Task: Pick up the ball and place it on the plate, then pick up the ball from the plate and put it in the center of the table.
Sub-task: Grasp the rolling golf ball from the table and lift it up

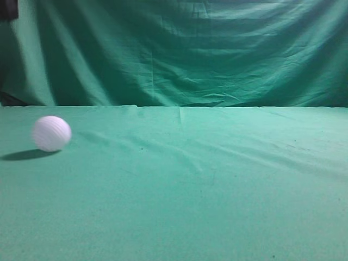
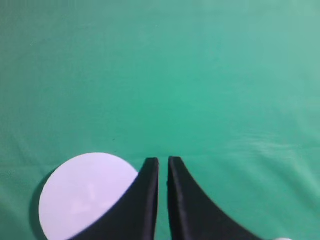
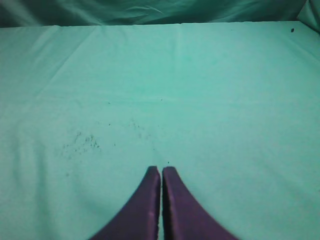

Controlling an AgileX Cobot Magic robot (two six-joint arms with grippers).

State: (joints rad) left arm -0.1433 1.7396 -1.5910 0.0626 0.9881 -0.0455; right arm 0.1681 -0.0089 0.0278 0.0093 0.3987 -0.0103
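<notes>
Left wrist view, nearest first: left gripper hangs over the green cloth, black fingers almost together, only a thin slit between the tips, nothing in them. Just left of the tips, partly hidden behind the left finger, a flat white disc lies on the cloth: the plate, plain and round, with a dark shadow along its left rim. Whether the finger touches it or sits above it, can't tell. A sliver of something white shows at the bottom right edge, too small to identify. Past that, bare cloth.

Right wrist view: right gripper same story, tips practically touching, a hairline gap, holding nothing. Fingers read dark purple in this camera. Ahead of it the table has a patch of small dark specks to the left of the tips, faint fold lines, then the far edge and the backdrop curtain behind.

Exterior view, object height: ball sits on the table at the far left, white, dimpled, resting on the cloth with its shadow thrown left. Well apart from the middle of the table. A bit of dark gripper visible at the top left corner. Draped curtain fills the background.
</notes>
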